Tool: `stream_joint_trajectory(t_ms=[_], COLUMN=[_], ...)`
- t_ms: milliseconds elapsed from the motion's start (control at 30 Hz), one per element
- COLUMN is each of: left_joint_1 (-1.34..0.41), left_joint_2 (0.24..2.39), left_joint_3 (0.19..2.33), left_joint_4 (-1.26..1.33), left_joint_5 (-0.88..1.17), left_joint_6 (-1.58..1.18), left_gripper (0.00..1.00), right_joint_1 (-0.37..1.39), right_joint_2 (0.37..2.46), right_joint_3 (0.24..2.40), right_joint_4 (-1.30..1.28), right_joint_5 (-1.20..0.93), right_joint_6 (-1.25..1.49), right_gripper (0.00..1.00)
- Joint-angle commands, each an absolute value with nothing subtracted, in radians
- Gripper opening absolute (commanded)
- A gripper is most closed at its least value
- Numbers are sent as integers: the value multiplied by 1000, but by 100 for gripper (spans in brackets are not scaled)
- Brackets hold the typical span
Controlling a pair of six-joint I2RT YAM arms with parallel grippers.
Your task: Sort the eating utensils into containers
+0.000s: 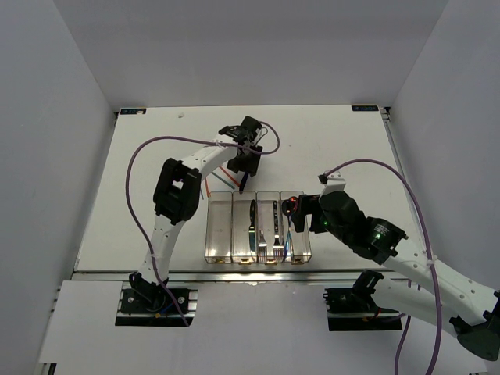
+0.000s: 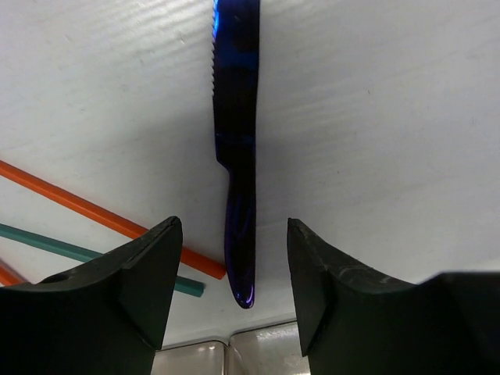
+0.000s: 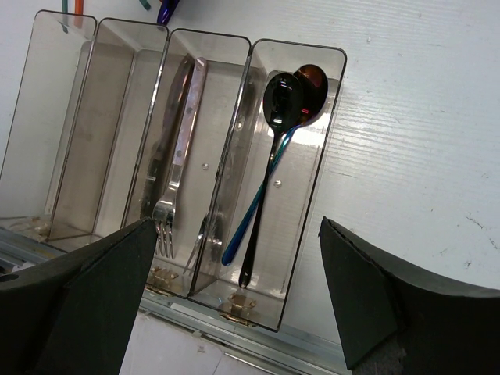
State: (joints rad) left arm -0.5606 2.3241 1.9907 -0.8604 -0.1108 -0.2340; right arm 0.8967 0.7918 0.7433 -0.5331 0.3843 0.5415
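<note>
Fingers (image 2: 148, 266) of the left arm stand spread either side of the dark-blue knife (image 2: 237, 156), lying flat on the desk (image 2: 391, 117) just beyond the far end of the bins (image 3: 297, 45). Picking it up seems the step in hand: next, lower, clench on the handle and carry it to its bin. Right fingers (image 3: 375, 297) hover released over the bin holding the spoons (image 3: 281, 101).
</note>
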Motion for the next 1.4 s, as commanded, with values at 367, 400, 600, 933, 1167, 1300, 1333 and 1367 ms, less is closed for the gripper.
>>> stream_joint_trajectory(t_ms=[367,400,600,933,1167,1300,1333,1367], left_joint_1=[-572,-572,-572,-572,-572,-572,-572,-572], left_joint_2=[2352,2355,2376,2411,2459,2441,2433,2424], left_joint_3=[2046,2042,2031,1979,2042,2014,2010,2005], left_joint_4=[-913,-916,-919,-920,-994,-976,-967,-951], left_joint_5=[-55,-55,-55,-38,-28,-28,-26,-26], left_joint_6=[-224,-227,-224,-218,-199,-206,-207,-219], left_gripper=[57,56,53,35,9,0,0,0], right_joint_1=[891,891,891,891,891,891,891,891], right_joint_2=[755,753,744,732,712,700,701,701], right_joint_3=[730,730,727,721,718,713,712,712], right_joint_4=[-518,-520,-522,-517,-525,-523,-523,-523], right_joint_5=[382,385,382,385,393,394,396,397], right_joint_6=[535,535,535,535,534,535,535,535], right_gripper=[89,89,89,89,89,89,89,89])
